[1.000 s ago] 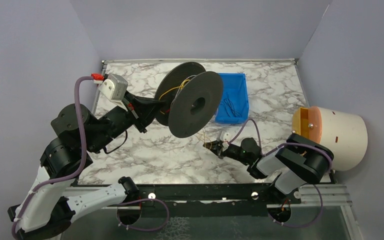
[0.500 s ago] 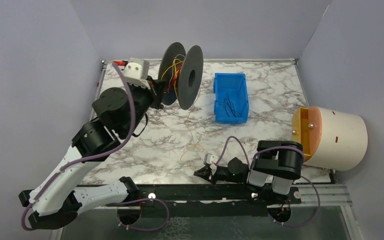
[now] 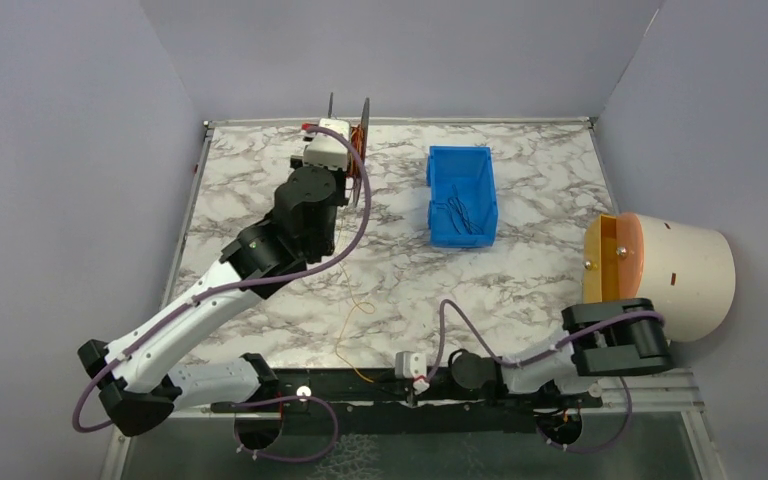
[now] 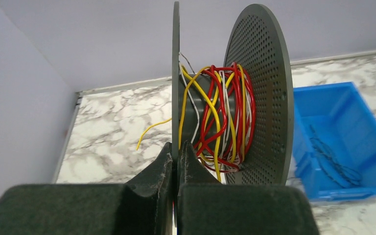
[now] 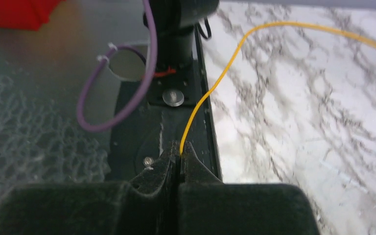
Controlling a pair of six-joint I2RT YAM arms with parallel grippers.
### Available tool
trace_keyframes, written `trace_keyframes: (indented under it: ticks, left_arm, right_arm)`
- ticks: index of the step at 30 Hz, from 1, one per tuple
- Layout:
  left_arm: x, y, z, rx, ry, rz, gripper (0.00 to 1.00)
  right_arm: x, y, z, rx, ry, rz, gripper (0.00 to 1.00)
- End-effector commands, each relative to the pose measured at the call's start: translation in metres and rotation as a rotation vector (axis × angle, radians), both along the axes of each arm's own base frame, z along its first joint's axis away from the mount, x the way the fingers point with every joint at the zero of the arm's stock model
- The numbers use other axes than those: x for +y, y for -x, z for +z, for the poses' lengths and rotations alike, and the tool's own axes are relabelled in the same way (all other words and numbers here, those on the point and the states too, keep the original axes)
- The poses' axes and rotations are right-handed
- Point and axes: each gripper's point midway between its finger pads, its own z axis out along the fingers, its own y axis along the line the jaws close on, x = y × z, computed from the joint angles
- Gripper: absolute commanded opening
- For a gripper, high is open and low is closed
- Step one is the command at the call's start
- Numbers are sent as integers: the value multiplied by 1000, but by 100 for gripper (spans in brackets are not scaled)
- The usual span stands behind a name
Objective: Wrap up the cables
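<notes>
A black two-flange spool point(image 3: 363, 150) wound with red, yellow and white cables is held edge-on in the air over the far side of the table. In the left wrist view, my left gripper point(image 4: 176, 155) is shut on the thin left flange of the spool point(image 4: 264, 98). In the top view, the left gripper point(image 3: 345, 152) is mostly hidden under its wrist. A yellow cable point(image 3: 341, 340) runs from the spool across the marble to the near edge. My right gripper point(image 3: 385, 380) is low over the black rail. In the right wrist view, it point(image 5: 180, 152) is shut on the end of the yellow cable point(image 5: 225, 73).
A blue bin point(image 3: 463, 195) holding thin black ties sits at the back, right of the spool, and shows in the left wrist view point(image 4: 342, 147). A cream cylinder with an orange face point(image 3: 660, 270) stands at the right edge. A black rail point(image 3: 480, 400) runs along the near edge.
My left arm has swung the spool from mid-left to the far back and turned it edge-on. My right gripper has pulled back to the near edge, drawing the yellow cable out.
</notes>
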Motion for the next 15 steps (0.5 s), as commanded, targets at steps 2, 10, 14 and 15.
trace_keyframes:
  ticks: [2, 10, 14, 15]
  left_arm:
    - [14, -19, -10, -34, -102, 166, 0]
    - [19, -44, -67, 66, -238, 212, 0]
    - [17, -46, -89, 116, -296, 204, 0]
    - [17, -46, -94, 124, -308, 202, 0]
  right_arm:
    - [1, 8, 39, -110, -2, -43, 1]
    - [-12, 17, 121, -207, -97, -71, 1]
    - [-27, 6, 157, -251, -113, -158, 1]
    - [-31, 1, 166, -250, -114, -185, 1]
